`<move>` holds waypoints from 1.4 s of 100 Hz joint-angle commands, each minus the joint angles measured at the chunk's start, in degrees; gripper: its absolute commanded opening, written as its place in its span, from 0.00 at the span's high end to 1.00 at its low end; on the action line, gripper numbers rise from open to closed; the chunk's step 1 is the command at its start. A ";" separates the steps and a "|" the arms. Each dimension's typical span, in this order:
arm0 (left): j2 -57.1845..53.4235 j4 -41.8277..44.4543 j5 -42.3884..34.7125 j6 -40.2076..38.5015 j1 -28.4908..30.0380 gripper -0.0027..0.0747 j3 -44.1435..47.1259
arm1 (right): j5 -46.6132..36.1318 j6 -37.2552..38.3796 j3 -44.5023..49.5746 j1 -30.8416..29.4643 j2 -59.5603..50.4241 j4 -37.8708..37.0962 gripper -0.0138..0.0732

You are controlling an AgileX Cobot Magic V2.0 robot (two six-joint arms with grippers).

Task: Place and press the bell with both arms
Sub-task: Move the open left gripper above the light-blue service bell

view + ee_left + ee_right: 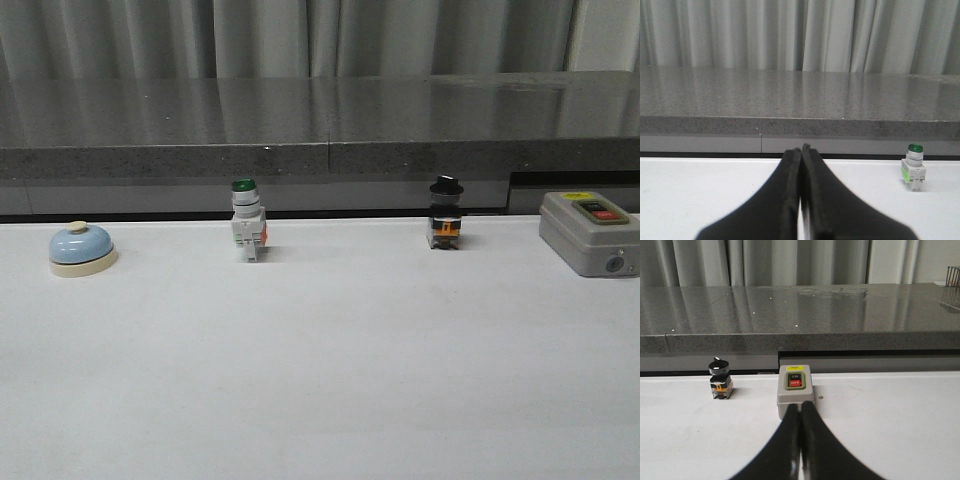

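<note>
Planning to grip the small light-blue dome-shaped metal bell (80, 248) at its cream base; both jaws are resting together.

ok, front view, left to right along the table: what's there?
bell → green-capped switch → black-knob selector switch → grey box with red button

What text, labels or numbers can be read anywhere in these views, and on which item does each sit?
"ON": black button of the grey box, barely legible, from the right wrist view.
"OFF": red button below it, likewise faint.
Yellow strip label above those buttons: print too small to read.
Bell, green-capped switch, black-knob switch: no readable text.
</note>
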 commanded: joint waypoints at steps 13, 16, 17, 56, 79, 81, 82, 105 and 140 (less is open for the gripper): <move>1.36 -0.42 -2.30 -0.53 0.12 0.99 -4.73 | -4.48 -0.14 -0.81 -0.29 -0.71 -0.35 0.91; 2.29 -0.42 -0.99 -0.53 0.12 0.99 -5.94 | -4.48 -0.14 -0.81 -0.29 -0.71 -0.35 0.91; 2.57 -0.42 -0.99 -0.53 0.12 0.99 -6.24 | -4.48 -0.14 -0.81 -0.29 -0.71 -0.35 0.91; 23.03 0.00 2.29 -0.42 0.01 0.99 -22.36 | -4.48 -0.14 -0.81 -0.29 -0.71 -0.35 0.91; 38.89 0.32 9.11 -0.08 0.01 0.97 -33.05 | -4.48 -0.14 -0.81 -0.29 -0.71 -0.35 0.91; 40.35 0.39 9.82 -0.08 0.01 0.95 -34.05 | -4.48 -0.14 -0.81 -0.29 -0.71 -0.35 0.91; 40.83 0.39 10.04 -0.08 0.01 0.95 -34.38 | -4.48 -0.14 -0.81 -0.29 -0.71 -0.35 0.91; 55.56 0.39 14.31 -0.08 0.01 0.49 -44.47 | -4.48 -0.14 -0.81 -0.29 -0.71 -0.35 0.91; 76.91 0.00 21.35 -0.08 -0.27 0.17 -60.36 | -4.48 -0.14 -0.81 -0.29 -0.71 -0.35 0.91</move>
